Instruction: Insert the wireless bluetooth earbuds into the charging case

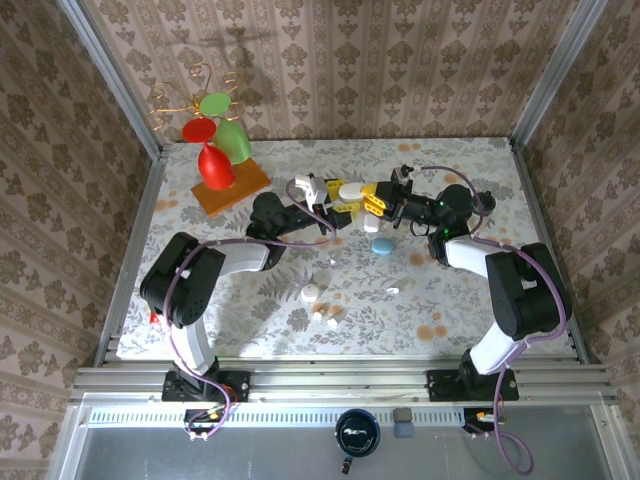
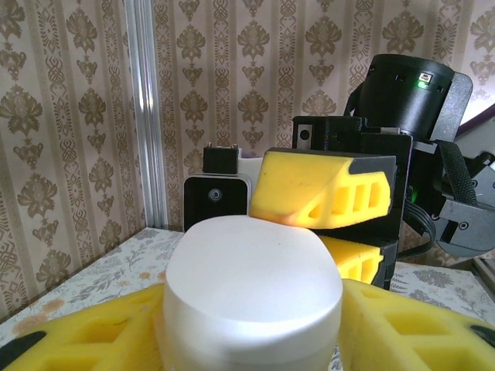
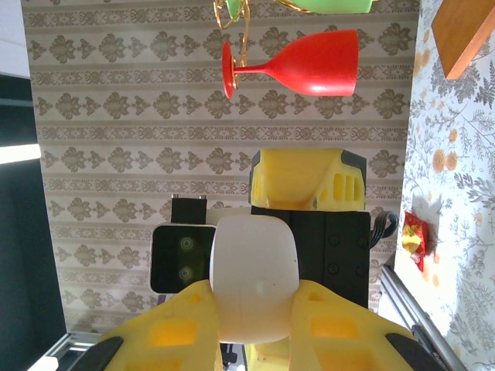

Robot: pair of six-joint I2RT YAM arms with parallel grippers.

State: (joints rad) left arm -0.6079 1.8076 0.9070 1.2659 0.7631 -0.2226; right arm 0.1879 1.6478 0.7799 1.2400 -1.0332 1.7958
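Observation:
A white pebble-like charging case (image 1: 352,189) hangs above the middle of the table, between both grippers. My left gripper (image 1: 336,201) has its yellow fingers part open at the case's (image 2: 251,286) two sides. My right gripper (image 1: 372,197) is shut on the same case (image 3: 254,278) from the opposite end, and its yellow fingers (image 2: 325,193) sit on the far end of the case in the left wrist view. Tiny white earbuds (image 1: 332,323) (image 1: 392,290) lie on the table nearer the arm bases. The case is closed.
A blue pebble-like case (image 1: 382,245) lies on the table just below the grippers, and a white piece (image 1: 310,293) stands near the earbuds. A wooden stand (image 1: 232,187) with a red glass (image 1: 214,166) and a green glass (image 1: 233,140) is at the back left. Metal frame rails border the table.

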